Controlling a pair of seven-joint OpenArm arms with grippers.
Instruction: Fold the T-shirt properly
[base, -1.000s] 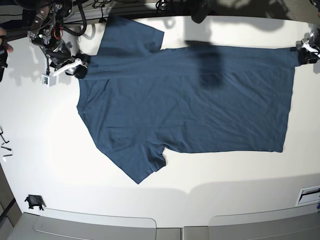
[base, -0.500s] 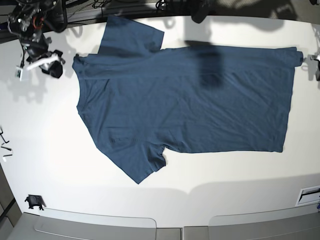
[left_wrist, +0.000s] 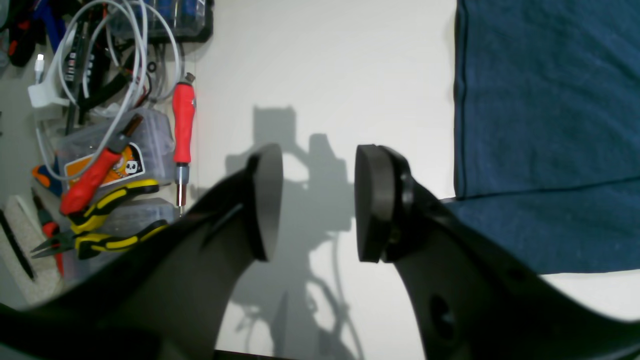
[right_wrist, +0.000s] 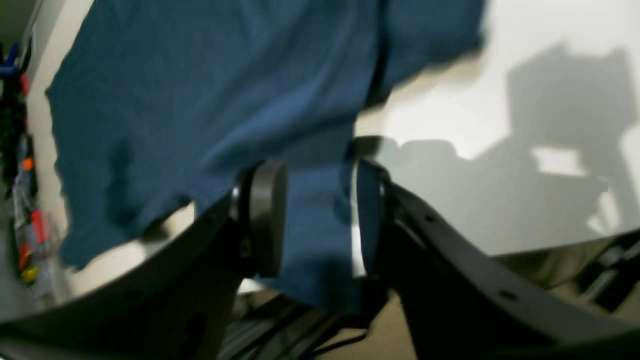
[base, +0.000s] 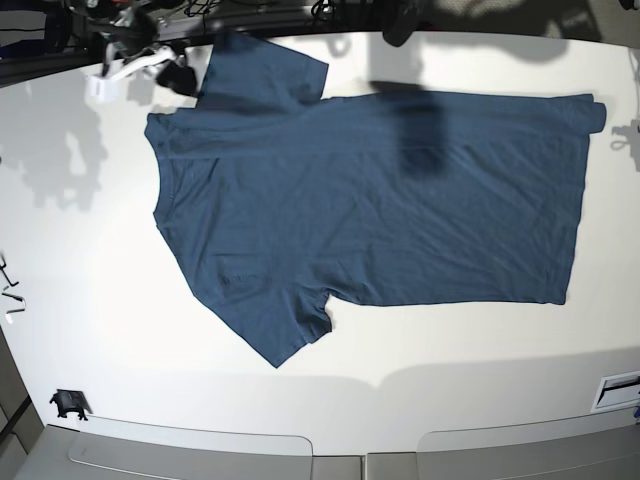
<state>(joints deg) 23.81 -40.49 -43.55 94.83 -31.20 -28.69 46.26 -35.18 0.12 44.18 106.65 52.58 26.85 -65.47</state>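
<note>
Both arms withdrawn from T-shirt, left gripper off-frame, jaws released, right view blurred

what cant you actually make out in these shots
- Left hand: outside the base view, past its right edge; only its wrist view shows it, open.
- T-shirt collar and neck label: not discernible in the base view; dark cloth, too small.
- Right hand: wrist view is motion-blurred; the cloth edges smear.
- Tools beside the table: partly cut off by the left wrist view's edge.
</note>
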